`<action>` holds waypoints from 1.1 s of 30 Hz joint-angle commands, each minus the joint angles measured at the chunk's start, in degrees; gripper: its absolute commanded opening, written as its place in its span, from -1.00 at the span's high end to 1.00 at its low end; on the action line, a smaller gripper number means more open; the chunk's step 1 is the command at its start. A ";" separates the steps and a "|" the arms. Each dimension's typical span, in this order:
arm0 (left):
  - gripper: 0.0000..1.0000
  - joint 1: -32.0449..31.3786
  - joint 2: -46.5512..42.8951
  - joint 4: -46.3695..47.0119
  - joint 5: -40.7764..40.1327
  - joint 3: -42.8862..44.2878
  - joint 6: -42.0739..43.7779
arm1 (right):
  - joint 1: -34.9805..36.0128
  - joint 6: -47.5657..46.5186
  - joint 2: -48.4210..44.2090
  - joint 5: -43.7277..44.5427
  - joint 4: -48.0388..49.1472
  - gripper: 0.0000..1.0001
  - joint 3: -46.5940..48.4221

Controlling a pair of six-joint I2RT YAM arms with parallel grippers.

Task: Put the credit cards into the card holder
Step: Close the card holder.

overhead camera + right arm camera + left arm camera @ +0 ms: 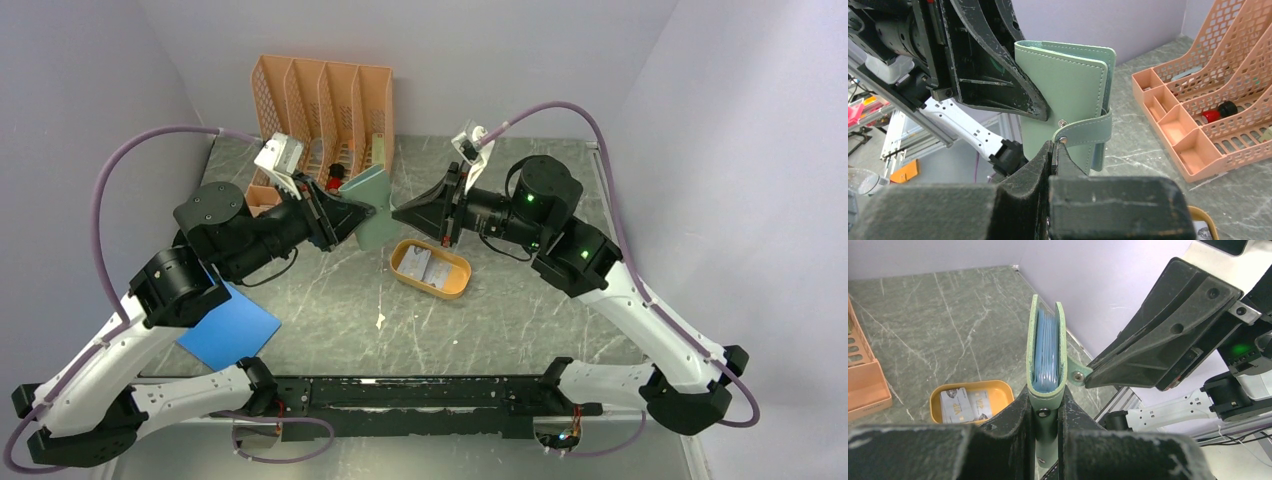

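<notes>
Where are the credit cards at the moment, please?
In the top view the cards lie in the orange tray mid-table, just below and right of the card holder held up by the left gripper and right gripper.

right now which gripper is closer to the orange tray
Right. The right gripper hangs over the orange tray, at its far rim; the left gripper sits farther left. Both grip the card holder.
</notes>
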 commanded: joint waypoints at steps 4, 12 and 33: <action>0.91 -0.21 0.85 2.65 1.45 2.63 0.91 | -0.30 -2.39 1.93 -2.84 -2.85 1.00 2.80; 0.91 -0.20 1.41 2.58 1.82 2.61 1.08 | -0.30 -2.14 1.80 -2.19 -1.69 1.00 2.36; 0.90 -0.20 1.23 2.91 5.11 1.97 1.35 | -0.34 -1.43 1.53 1.63 -0.32 1.00 1.42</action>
